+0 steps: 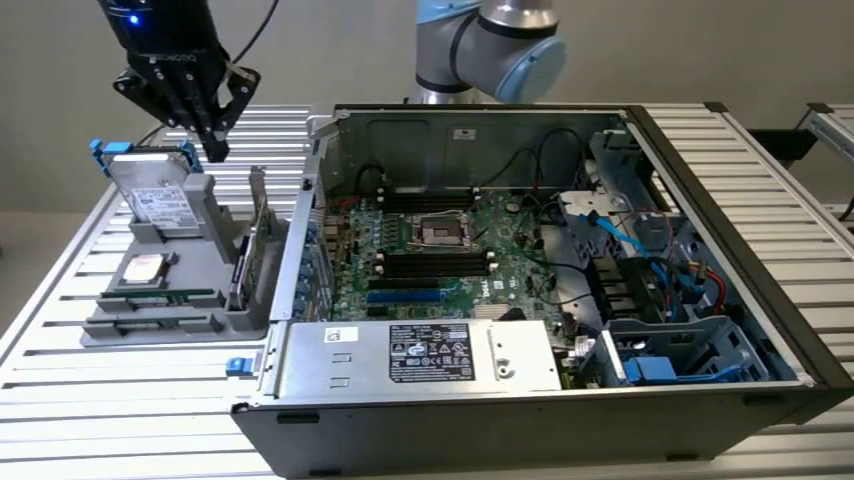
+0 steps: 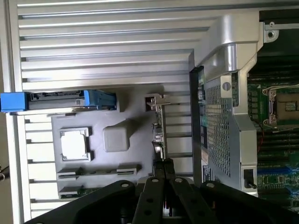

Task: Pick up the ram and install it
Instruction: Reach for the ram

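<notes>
Little of the task is done: the black fingered gripper point(image 1: 211, 145) hangs at the exterior view's upper left, clenched on nothing, while the thin green ram stick point(image 1: 160, 297) lies in the grey holder tray point(image 1: 200, 195) at left, outside the open dark computer case point(image 1: 534, 425).

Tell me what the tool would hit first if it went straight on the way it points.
Probably the upright card in the gray tray, or the tray beside it; the tool hangs over that card's end. Depth is unclear. The ram lies off that line.
</notes>
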Tool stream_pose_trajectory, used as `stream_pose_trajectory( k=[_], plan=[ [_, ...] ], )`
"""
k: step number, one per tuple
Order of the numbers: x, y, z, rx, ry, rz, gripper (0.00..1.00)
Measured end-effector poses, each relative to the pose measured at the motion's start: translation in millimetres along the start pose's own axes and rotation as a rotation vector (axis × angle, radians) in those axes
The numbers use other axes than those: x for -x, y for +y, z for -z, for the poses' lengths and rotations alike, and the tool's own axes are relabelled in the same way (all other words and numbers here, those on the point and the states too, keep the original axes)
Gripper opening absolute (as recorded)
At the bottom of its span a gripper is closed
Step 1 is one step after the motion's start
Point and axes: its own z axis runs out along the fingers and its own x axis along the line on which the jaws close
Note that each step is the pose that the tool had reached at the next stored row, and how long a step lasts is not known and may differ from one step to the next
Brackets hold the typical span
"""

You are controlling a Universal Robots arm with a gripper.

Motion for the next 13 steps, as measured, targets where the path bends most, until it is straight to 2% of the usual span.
stream_pose_trajectory(
  k=[6,13],
  plan=[
    [-24.3,-4.3,-8.8,0.0016,0.0035,0.002,0.10],
    [-42.8,-17.9,-17.0,0.0090,0.0040,0.005,0.10]
  ],
)
